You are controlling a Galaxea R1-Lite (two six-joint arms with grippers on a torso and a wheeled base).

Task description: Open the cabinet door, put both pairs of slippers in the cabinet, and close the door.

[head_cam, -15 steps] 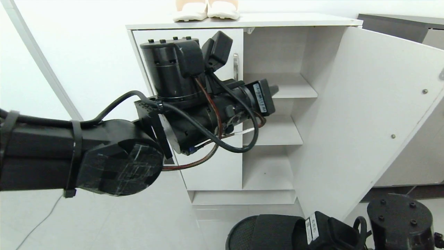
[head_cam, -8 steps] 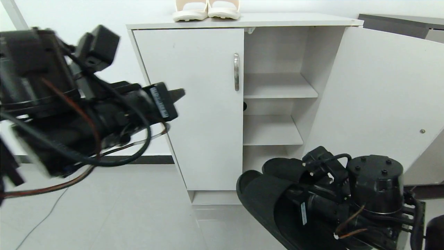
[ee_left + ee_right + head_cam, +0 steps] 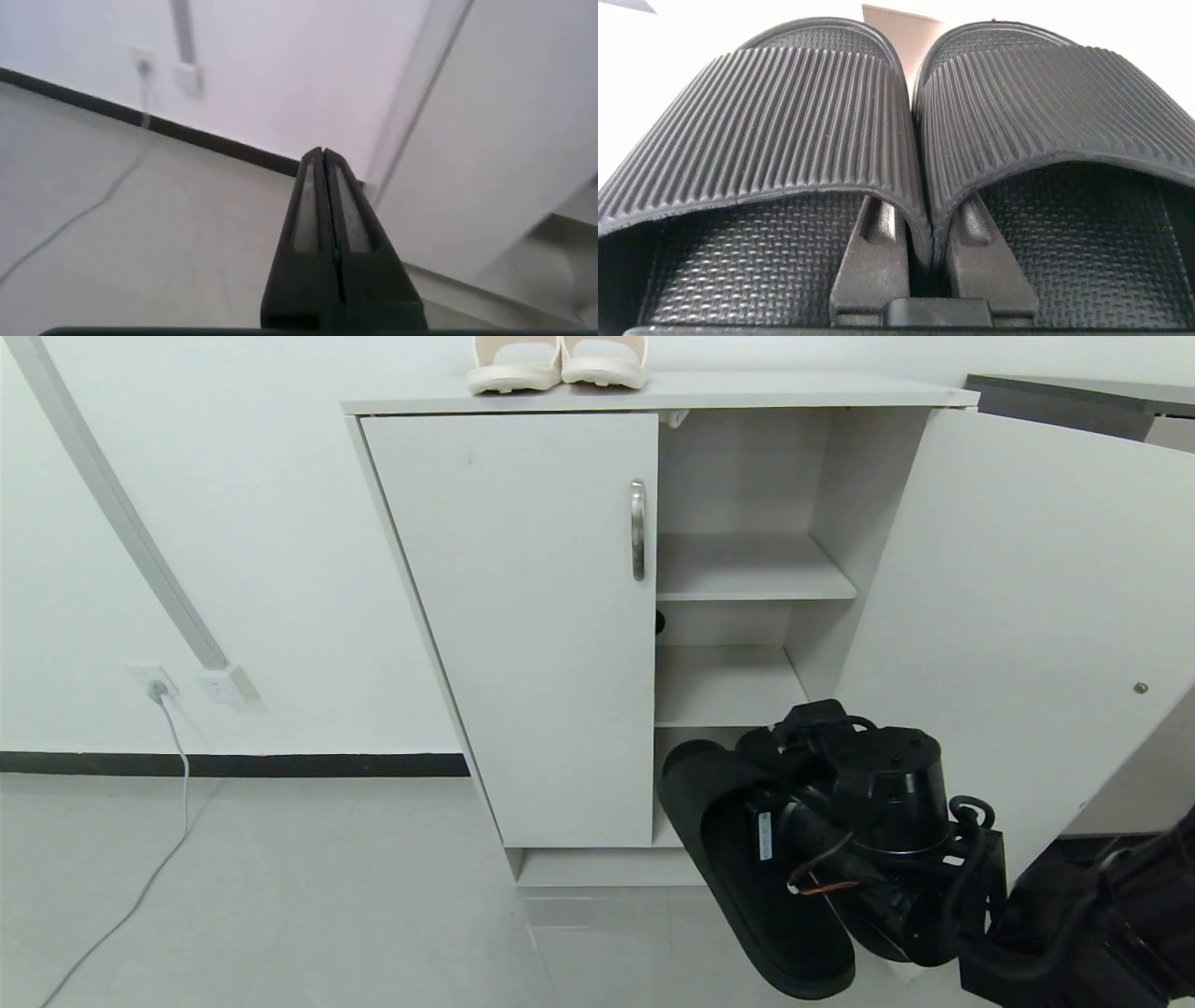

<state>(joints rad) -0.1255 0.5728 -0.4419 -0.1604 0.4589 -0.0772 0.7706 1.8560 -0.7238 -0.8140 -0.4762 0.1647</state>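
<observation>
**Black slippers pinched by the straps, at the open cabinet**

The right claw [image 3: 926,257] was closed almost fully on the black slippers [image 3: 785,140], a jaw inside each shoe, squeezing the adjoining strap walls together. The pair hung tilted, toes up, just in front of the lowest compartment of the cabinet [image 3: 653,401], beside its open right door [image 3: 1008,616]. They looked light, rubbery and bendy. The ribbed straps should grip well, yet the heels might sag or splay, so that shared strap edge seemed the sound hold. The left claw [image 3: 323,224] was pressed tight on nothing, above the floor [image 3: 140,243]. The cream slippers [image 3: 558,362] sat on the cabinet top, probably just as light.
</observation>
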